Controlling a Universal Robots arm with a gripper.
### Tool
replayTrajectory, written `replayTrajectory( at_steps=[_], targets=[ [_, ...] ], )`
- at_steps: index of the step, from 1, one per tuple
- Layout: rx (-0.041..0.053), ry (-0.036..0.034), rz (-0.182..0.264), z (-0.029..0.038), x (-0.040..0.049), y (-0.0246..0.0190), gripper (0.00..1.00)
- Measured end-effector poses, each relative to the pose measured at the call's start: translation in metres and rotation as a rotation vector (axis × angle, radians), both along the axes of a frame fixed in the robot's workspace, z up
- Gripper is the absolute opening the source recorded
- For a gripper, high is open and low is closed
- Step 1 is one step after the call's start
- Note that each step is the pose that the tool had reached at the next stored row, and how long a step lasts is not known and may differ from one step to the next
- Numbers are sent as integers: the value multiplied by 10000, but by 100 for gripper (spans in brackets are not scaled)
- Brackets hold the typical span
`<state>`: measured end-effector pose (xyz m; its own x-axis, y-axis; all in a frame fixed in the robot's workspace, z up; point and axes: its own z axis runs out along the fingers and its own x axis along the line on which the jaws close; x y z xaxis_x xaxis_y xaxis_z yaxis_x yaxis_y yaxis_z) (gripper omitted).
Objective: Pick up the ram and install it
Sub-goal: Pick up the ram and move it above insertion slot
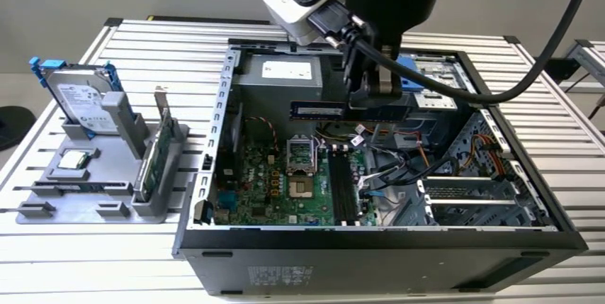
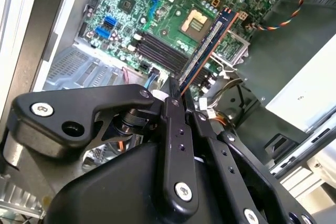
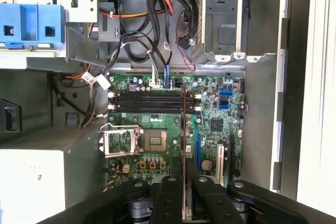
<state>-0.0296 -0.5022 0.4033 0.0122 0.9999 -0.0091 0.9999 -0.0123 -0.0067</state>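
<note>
Two jaws pinch the middle of the ram [image 2: 207,48], which juts out over the memory slots [image 2: 157,51].

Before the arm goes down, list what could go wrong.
1. The ram lies crosswise to the memory slots; pressed down like that, it might jam.
2. The gripper holds it by the middle, so it may pivot.
3. Loose cables beside the slots could snag.
</note>
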Motion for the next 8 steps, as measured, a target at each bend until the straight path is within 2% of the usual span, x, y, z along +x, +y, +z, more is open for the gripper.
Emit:
replayTrajectory(
  at_steps=[8],
  targets=[
    [0, 0, 0, 0, 86, 0, 0]
  ],
)
